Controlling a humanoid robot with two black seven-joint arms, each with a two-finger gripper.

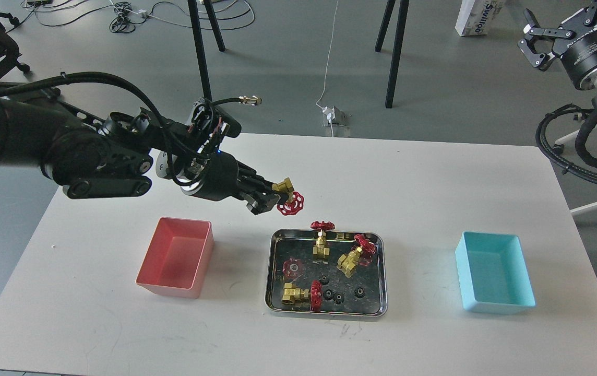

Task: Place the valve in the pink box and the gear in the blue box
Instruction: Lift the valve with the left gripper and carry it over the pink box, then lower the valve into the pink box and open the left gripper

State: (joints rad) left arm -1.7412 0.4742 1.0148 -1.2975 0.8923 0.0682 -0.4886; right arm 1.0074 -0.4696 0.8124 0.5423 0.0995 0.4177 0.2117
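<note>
The white surface (424, 177) carries a steel tray (272, 271) at its middle, the pink box (176, 258) to its left and the blue box (494, 272) to its right, both well apart from it. The left gripper (272, 201) hangs above the surface between pink box and tray, its jaws clamped on a valve (288, 196). The right gripper (536, 44) is raised at far right, jaws wide. Three valves and small black gears (339, 297) lie in the tray.
</note>
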